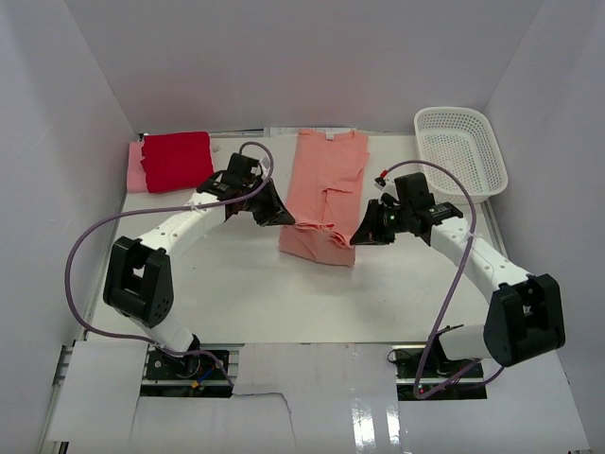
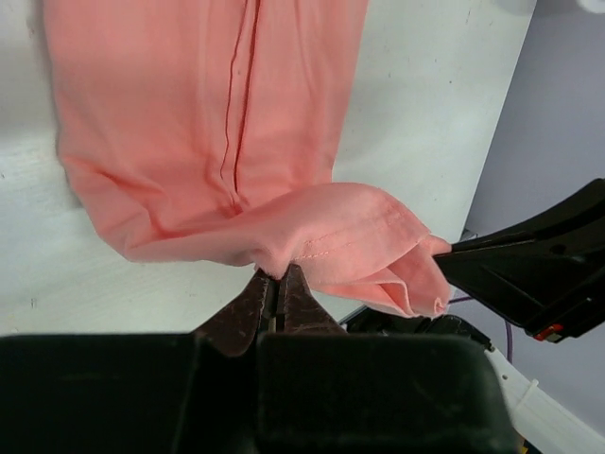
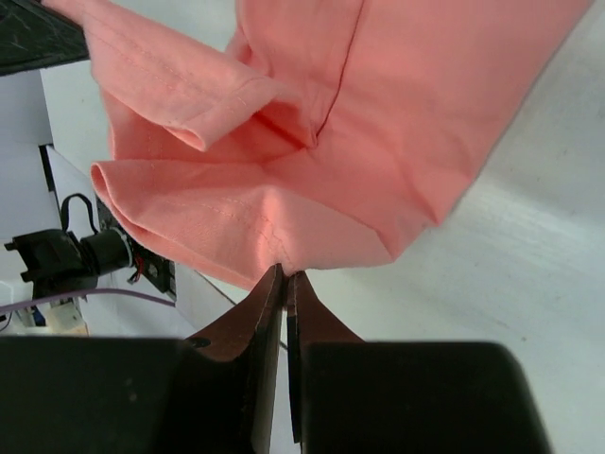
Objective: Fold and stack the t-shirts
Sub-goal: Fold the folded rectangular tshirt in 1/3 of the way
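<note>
A salmon-pink t-shirt (image 1: 323,189) lies lengthwise in the middle of the table, its near hem lifted. My left gripper (image 1: 286,220) is shut on the hem's left corner; in the left wrist view (image 2: 274,275) the cloth (image 2: 208,132) bunches at the fingertips. My right gripper (image 1: 356,236) is shut on the hem's right corner, which also shows in the right wrist view (image 3: 285,271) with the shirt (image 3: 378,113) hanging ahead. A folded red t-shirt (image 1: 176,158) lies on a folded pink one (image 1: 135,166) at the back left.
A white plastic basket (image 1: 460,151) stands at the back right. White walls close in the table (image 1: 246,284) on three sides. Purple cables loop beside both arms.
</note>
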{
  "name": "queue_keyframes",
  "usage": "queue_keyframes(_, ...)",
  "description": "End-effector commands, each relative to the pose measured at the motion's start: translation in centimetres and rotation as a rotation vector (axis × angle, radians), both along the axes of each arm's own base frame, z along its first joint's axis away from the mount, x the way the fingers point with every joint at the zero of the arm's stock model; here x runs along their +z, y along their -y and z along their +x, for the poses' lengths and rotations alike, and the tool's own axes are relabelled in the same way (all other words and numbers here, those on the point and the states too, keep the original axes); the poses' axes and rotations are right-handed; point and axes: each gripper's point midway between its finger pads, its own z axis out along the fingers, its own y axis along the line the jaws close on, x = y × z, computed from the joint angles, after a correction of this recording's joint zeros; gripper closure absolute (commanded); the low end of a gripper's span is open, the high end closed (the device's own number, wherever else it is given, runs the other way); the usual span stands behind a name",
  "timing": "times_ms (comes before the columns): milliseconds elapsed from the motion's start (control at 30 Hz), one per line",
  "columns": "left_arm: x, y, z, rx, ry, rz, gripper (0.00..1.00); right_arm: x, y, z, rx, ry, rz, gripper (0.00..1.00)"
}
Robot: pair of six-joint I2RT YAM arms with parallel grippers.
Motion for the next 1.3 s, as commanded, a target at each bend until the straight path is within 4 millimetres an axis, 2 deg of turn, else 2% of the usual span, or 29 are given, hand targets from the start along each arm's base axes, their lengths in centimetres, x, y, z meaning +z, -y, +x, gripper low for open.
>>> queue_keyframes(0, 2.0, 0.0, 2.6, 0.001, 0.085, 0.014, 1.0, 2.0, 0.3, 3.1, 0.0, 0.1, -0.009, 0.92)
queue_keyframes(33, 2.0, -0.1, 3.1, 0.008, 0.091, 0.021, 1.0, 1.7, 0.4, 3.7, -0.002, 0.093, -0.015, 0.92)
queue_keyframes(67, 2.8, 0.0, 3.9, 0.011, 0.111, 0.018, 1.0, 2.4, 0.2, 4.6, -0.001, 0.116, -0.013, 0.92)
queue_keyframes(133, 2.2, 0.1, 4.9, 0.016, 0.106, 0.029, 1.0, 2.0, 0.5, 5.7, -0.005, 0.112, -0.028, 0.92)
queue_keyframes(167, 2.9, 0.3, 5.5, 0.017, 0.125, 0.024, 1.0, 2.5, 0.6, 6.6, -0.014, 0.13, -0.027, 0.92)
queue_keyframes(200, 2.3, 0.4, 6.0, 0.018, 0.116, 0.03, 1.0, 2.6, 0.7, 7.2, -0.017, 0.136, -0.032, 0.92)
queue_keyframes(300, 2.7, 0.6, 7.7, 0.023, 0.149, 0.04, 1.0, 1.8, 0.9, 8.9, -0.024, 0.132, -0.051, 0.92)
queue_keyframes(400, 2.3, 0.9, 9.1, 0.023, 0.165, 0.054, 1.0, 1.2, 1.0, 10.5, -0.024, 0.134, -0.064, 0.92)
queue_keyframes(467, 1.3, 1.1, 9.9, 0.026, 0.166, 0.062, 1.0, 1.0, 1.1, 11.4, -0.023, 0.141, -0.07, 0.92)
queue_keyframes(500, 0.9, 1.2, 10.1, 0.028, 0.162, 0.064, 1.0, 0.3, 1.2, 11.8, -0.026, 0.129, -0.079, 0.92)
queue_keyframes(567, 0.1, 1.4, 10.8, 0.025, 0.163, 0.068, 1.0, 0.7, 1.2, 12.9, -0.024, 0.151, -0.079, 0.92)
queue_keyframes(600, -0.2, 1.3, 11.0, 0.029, 0.164, 0.074, 1.0, -0.1, 1.3, 13.4, -0.029, 0.137, -0.089, 0.92)
queue_keyframes(633, -0.2, 1.4, 11.3, 0.029, 0.171, 0.076, 1.0, 0.3, 1.2, 14.0, -0.031, 0.15, -0.087, 0.92)
queue_keyframes(700, -1.0, 1.5, 11.8, 0.03, 0.168, 0.083, 1.0, -0.6, 1.2, 14.8, -0.029, 0.144, -0.096, 0.92)
queue_keyframes(733, -1.0, 1.5, 12.0, 0.03, 0.175, 0.085, 1.0, -0.3, 1.1, 15.4, -0.03, 0.154, -0.095, 0.92)
queue_keyframes(767, -1.5, 1.6, 12.2, 0.029, 0.168, 0.09, 1.0, -0.5, 1.1, 15.7, -0.03, 0.155, -0.094, 0.92)
queue_keyframes(800, -1.7, 1.6, 12.4, 0.033, 0.17, 0.094, 1.0, -1.2, 1.0, 16.0, -0.027, 0.142, -0.097, 0.92)
queue_keyframes(933, -1.9, 1.6, 13.1, 0.041, 0.177, 0.106, 1.0, -1.8, 1.0, 17.3, -0.031, 0.145, -0.096, 0.92)
queue_keyframes(1267, -0.6, 2.1, 15.4, 0.041, 0.223, 0.094, 1.0, -2.4, 1.2, 19.0, -0.044, 0.14, -0.091, 0.92)
